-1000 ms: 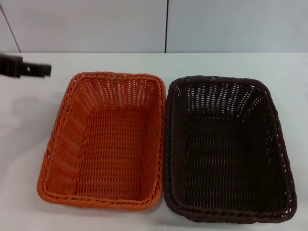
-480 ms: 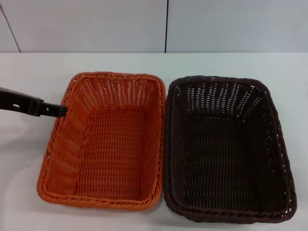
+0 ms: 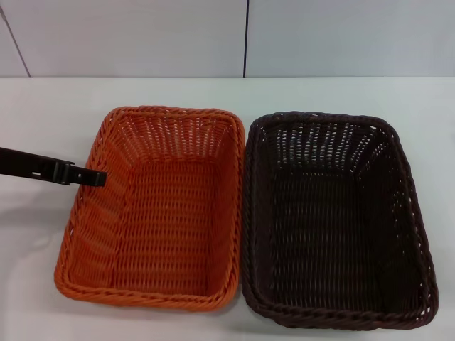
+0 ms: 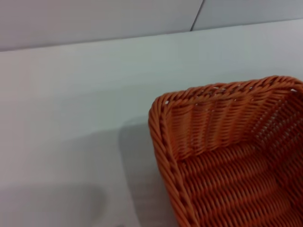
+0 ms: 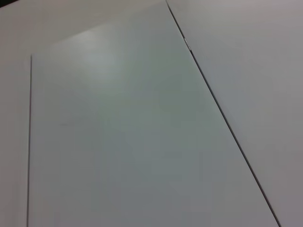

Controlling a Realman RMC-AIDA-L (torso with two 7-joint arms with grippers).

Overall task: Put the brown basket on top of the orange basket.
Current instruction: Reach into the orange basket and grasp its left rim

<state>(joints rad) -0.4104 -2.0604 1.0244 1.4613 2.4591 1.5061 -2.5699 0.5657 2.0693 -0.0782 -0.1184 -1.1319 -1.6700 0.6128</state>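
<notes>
On white table (image 3: 43,249), orange basket (image 3: 153,209) touching brown basket (image 3: 334,220), left hand (image 3: 96,177) state unclear.

No text, label, brand, number or sign can be read anywhere here: none on the orange basket (image 3: 153,213), none on the brown basket (image 3: 334,220), none on the white table (image 3: 43,284), and none on the pale wall panels (image 3: 142,35) behind.

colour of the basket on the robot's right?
Dark brown, almost black. The brown basket shows best in the head view, beside the orange basket.
</notes>
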